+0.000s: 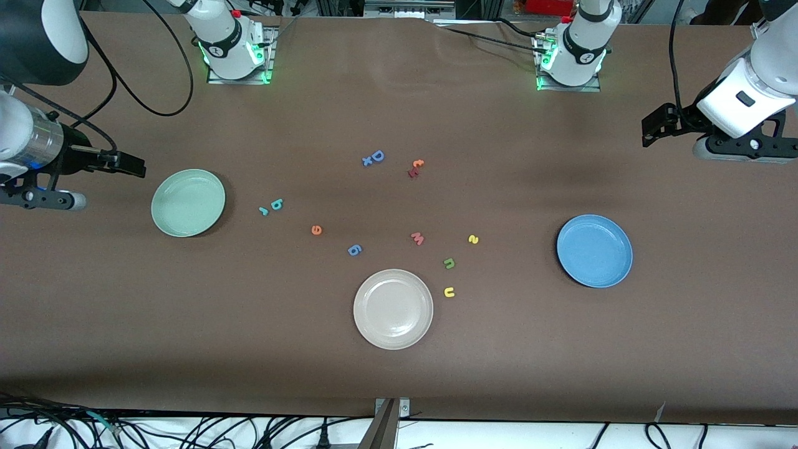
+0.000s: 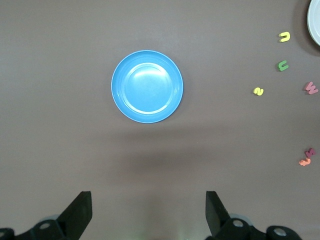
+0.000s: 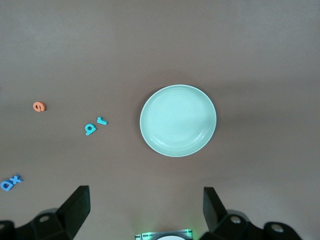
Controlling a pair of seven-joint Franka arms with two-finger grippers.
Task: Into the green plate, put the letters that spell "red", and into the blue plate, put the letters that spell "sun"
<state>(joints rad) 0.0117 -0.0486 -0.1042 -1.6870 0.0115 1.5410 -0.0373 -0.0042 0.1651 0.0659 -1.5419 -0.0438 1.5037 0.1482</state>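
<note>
Six task letters loose mid-table: teal r [image 1: 263, 211], teal d [image 1: 277, 204], orange e [image 1: 316, 230] toward green plate [image 1: 168, 218]; yellow s [image 1: 473, 239], green n [image 1: 449, 263], yellow u [image 1: 449, 292] toward blue plate [image 1: 617, 271]. Left gripper [image 1: 648, 131] and right gripper [image 1: 138, 168] spread wide, empty, waiting above table ends

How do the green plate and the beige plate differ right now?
Colour: the green plate is pale mint, the beige plate off-white. Place: the green plate sits toward the right arm's end of the table, the beige plate mid-table and nearer the front camera. Neighbours: the teal "r" and "d" lie beside the green plate, the yellow "u" beside the beige plate. Both are round, shallow and empty.
</note>
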